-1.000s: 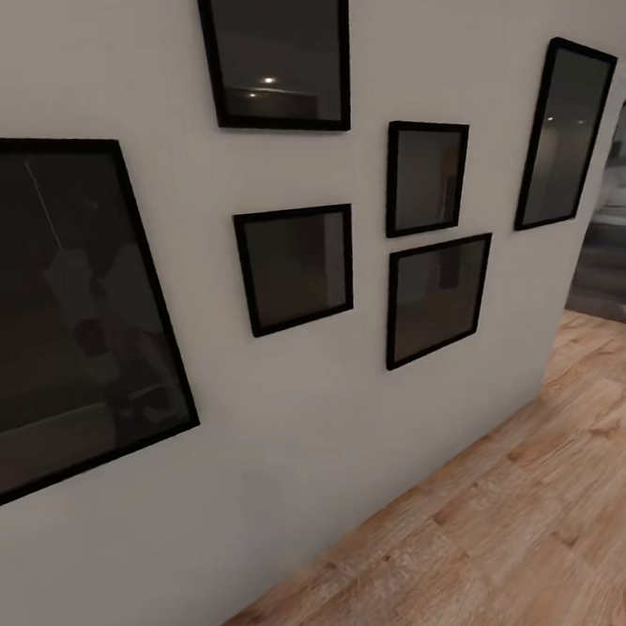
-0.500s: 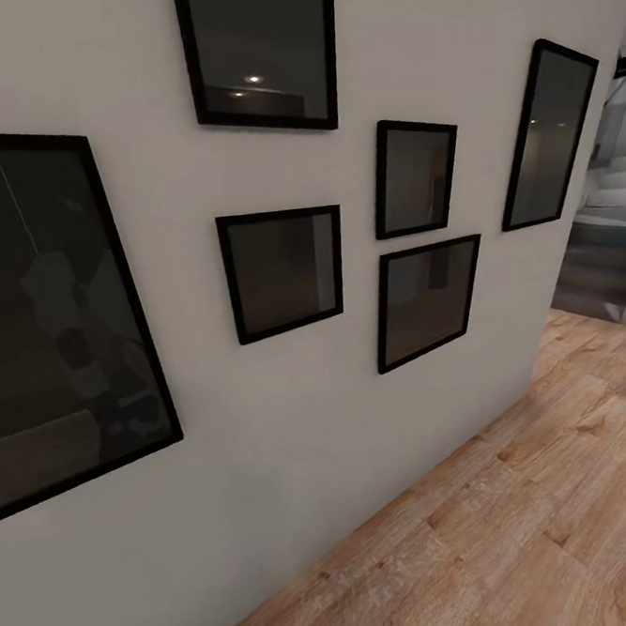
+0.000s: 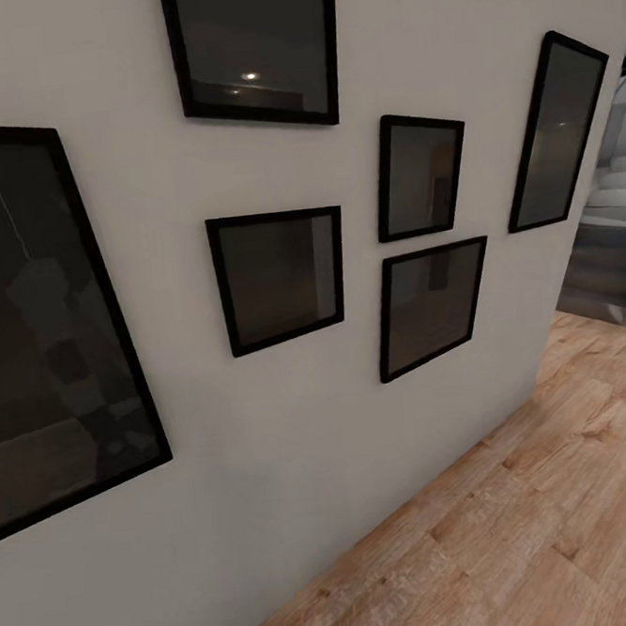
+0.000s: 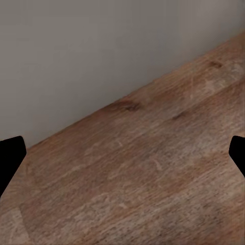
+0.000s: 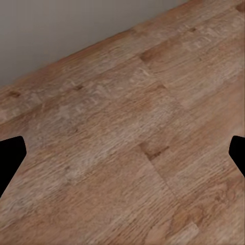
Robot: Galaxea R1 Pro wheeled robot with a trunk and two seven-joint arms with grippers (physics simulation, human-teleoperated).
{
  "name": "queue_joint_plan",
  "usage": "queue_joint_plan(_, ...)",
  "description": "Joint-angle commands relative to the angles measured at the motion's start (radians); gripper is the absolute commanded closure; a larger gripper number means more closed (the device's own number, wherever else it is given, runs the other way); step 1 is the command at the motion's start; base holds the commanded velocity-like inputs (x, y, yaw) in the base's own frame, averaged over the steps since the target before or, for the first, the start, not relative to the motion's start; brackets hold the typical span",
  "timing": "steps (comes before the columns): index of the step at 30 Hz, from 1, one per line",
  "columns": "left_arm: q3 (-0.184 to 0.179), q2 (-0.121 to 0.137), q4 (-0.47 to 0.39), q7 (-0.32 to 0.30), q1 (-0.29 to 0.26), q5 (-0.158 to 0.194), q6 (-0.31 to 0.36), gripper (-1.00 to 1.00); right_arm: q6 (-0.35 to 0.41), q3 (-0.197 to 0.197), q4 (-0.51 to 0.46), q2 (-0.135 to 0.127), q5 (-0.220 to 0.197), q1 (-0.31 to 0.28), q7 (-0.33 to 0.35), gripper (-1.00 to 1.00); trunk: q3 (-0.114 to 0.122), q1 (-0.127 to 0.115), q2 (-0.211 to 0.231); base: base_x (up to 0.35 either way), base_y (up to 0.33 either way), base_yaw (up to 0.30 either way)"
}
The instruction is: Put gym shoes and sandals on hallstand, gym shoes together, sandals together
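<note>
Head view: pale grey wall [image 3: 297, 465] hung with six black-framed pictures, dark and glossy. Largest frame [image 3: 40, 316] at far left, cut off by the edge; one [image 3: 253, 49] high at centre with a small ceiling light reflected in it; a square one [image 3: 277, 280] below that. Two more stacked to the right, the upper [image 3: 420, 175] narrow and the lower [image 3: 433, 305] wider. Tall slim frame [image 3: 556, 132] near the wall's end, beside an opening onto a dim grey room [image 3: 618, 242]. Corridor floor [image 3: 519, 541] of light brown wood-grain planks running along the wall's foot, bare of shoes and sandals.

Left wrist view: left gripper [image 4: 122, 153] with jaws wide apart, nothing between, dark fingertips [image 4: 10, 155] at opposite edges, above planks meeting the grey wall.

Right wrist view: right gripper [image 5: 122, 153] likewise spread and holding nothing, fingertips [image 5: 10, 155] at the edges, over bare plank flooring close to the wall.
</note>
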Motion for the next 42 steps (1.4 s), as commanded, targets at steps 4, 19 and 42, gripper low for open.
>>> queue_joint_plan(4, 0.001, 0.0, 0.001, 0.0, -0.001, 0.0, -0.003, -1.0, -0.003, 0.0, 0.001, 0.0, 0.0, 0.0, -0.001, -1.0, -0.001, 0.0, 0.0, 0.045, 0.0, -0.144)
queue_joint_plan(19, 0.001, 0.0, 0.0, 0.002, -0.002, 0.0, -0.003, -1.0, -0.003, 0.0, 0.001, 0.0, 0.0, 0.0, -0.001, -1.0, -0.001, 0.0, 0.0, 0.006, 0.0, -0.248)
queue_joint_plan(42, 0.001, 0.0, 0.0, 0.002, -0.002, 0.0, -0.003, -1.0, -0.003, 0.0, 0.001, 0.0, 0.0, 0.0, -0.001, -1.0, -0.001, 0.0, 0.0, 0.081, 0.0, -0.264)
